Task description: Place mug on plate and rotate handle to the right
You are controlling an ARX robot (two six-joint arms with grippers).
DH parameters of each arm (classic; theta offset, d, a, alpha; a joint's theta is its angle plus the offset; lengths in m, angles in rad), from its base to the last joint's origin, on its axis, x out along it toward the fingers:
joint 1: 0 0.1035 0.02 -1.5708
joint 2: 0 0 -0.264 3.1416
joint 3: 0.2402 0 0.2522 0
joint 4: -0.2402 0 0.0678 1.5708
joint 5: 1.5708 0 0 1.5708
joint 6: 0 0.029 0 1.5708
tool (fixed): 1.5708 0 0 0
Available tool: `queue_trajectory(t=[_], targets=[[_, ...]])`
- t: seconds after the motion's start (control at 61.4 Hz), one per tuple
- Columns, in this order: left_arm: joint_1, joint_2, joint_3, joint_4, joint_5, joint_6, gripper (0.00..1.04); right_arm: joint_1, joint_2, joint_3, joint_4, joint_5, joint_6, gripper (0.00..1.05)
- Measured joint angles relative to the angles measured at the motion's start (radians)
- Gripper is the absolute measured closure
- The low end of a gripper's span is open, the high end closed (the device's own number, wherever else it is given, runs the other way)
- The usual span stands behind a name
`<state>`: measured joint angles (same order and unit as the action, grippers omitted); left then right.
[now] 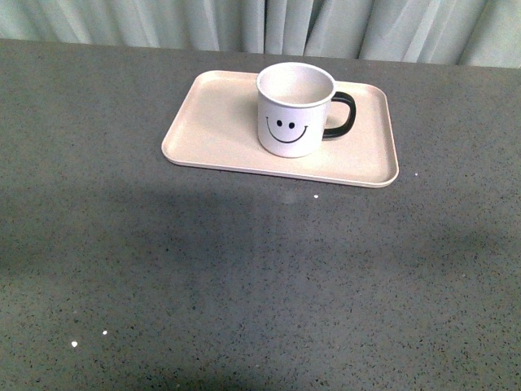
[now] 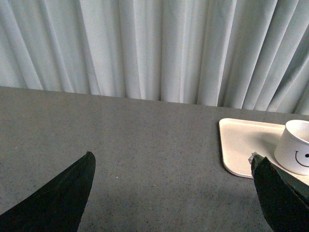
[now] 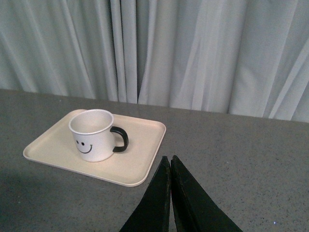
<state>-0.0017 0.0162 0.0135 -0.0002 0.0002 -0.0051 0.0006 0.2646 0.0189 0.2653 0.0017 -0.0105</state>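
The white mug (image 1: 295,110) with a black smiley face stands upright on the pale pink-beige plate (image 1: 212,130), right of its middle. Its black handle (image 1: 342,114) points to the right. Neither gripper shows in the front view. In the left wrist view my left gripper (image 2: 174,162) is open and empty over bare table, with the plate (image 2: 241,145) and mug (image 2: 297,152) off to one side. In the right wrist view my right gripper (image 3: 169,159) is shut and empty, just off the plate's (image 3: 140,145) near corner, apart from the mug (image 3: 91,135) and handle (image 3: 121,139).
The dark grey speckled table (image 1: 244,277) runs wide around the plate. Pale curtains (image 1: 269,24) hang along its far edge. A few small white specks (image 1: 316,195) lie on the table near the plate and at the front left.
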Motion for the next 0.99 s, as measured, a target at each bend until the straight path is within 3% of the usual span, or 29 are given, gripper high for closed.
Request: queue_trajectory(t=[0.326, 0.439, 0.667, 0.993], targets=[[0.0, 0.0, 0.0, 0.0, 0.0, 0.0, 0.09, 0.0, -0.087, 0.0, -0.087, 0.0, 0.0, 1.03], [0.0, 0.0, 0.0, 0.0, 0.0, 0.0, 0.09, 0.0, -0.241, 0.0, -0.256, -0.001, 0.0, 1.03], [0.0, 0.0, 0.0, 0.0, 0.0, 0.0, 0.09, 0.0, -0.258, 0.0, -0.262, -0.001, 0.0, 1.02], [0.0, 0.0, 0.0, 0.0, 0.0, 0.0, 0.09, 0.0, -0.259, 0.0, -0.262, -0.001, 0.0, 0.46]])
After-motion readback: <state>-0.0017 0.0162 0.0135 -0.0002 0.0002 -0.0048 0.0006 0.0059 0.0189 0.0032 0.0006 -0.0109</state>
